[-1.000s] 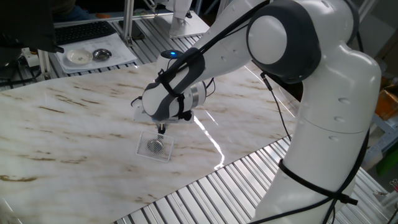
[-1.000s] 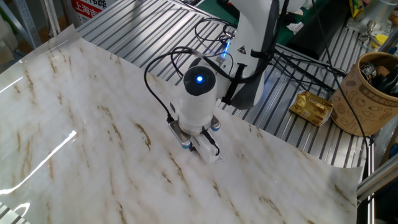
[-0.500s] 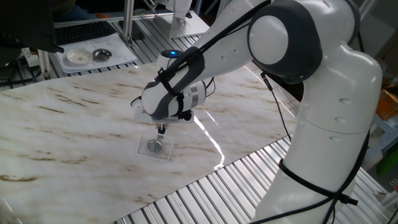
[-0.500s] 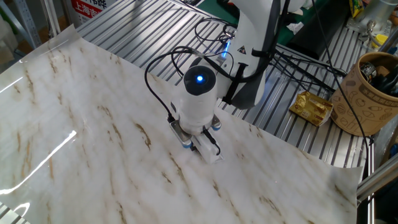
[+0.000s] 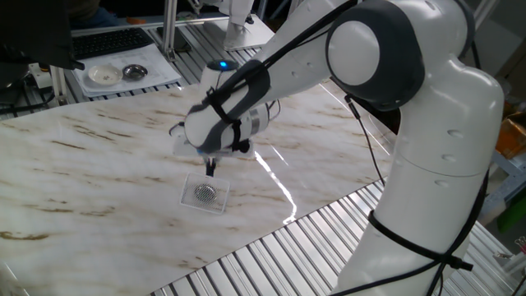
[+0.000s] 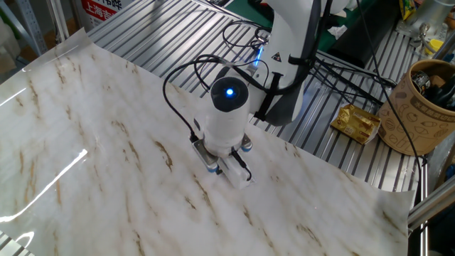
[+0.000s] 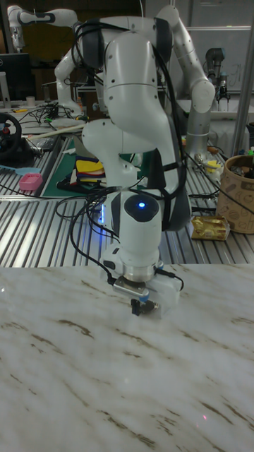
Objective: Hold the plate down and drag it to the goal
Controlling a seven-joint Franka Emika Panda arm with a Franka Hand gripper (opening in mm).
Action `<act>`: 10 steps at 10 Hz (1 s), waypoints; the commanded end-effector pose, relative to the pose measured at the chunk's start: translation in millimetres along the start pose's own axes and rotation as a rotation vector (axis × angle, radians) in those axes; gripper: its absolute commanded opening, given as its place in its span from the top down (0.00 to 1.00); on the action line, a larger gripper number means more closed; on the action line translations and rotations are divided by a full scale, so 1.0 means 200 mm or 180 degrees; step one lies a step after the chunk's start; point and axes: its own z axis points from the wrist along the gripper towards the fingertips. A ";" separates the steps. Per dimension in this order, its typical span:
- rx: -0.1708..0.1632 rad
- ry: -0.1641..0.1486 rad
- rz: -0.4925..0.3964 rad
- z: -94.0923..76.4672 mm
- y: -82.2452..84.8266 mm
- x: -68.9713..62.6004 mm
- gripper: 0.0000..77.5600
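Observation:
The plate (image 5: 205,194), a small shiny silver disc with a grey textured centre, lies in a small white mesh basket on the marble sheet. It sits inside the goal (image 5: 219,205), the rectangular basket. My gripper (image 5: 210,169) hangs just above the plate's far edge, with its dark fingers pressed together and nothing between them. A small gap shows between the fingertips and the plate. In the other fixed view the wrist (image 6: 227,121) hides both plate and fingers. In the tall fixed view the gripper (image 7: 139,306) hovers over the marble, and I cannot make out the plate there.
A white tray (image 5: 164,76) with a white dish and a metal bowl stands at the back left. Ribbed metal table surrounds the marble sheet (image 5: 99,173). A brown cup (image 6: 425,107), a gold packet (image 6: 357,124) and black cables (image 6: 334,67) lie beyond the marble's far edge.
The gripper and wrist have risen and shifted slightly left, away from the plate. The plate has stayed in the goal basket.

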 end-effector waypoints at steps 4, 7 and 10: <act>0.0029 0.0000 -0.0054 -0.21 0.01 -0.17 1.00; 0.0008 0.0008 -0.0106 -0.28 -0.03 -0.19 1.00; -0.0011 0.0015 -0.0427 -0.39 -0.06 -0.18 1.00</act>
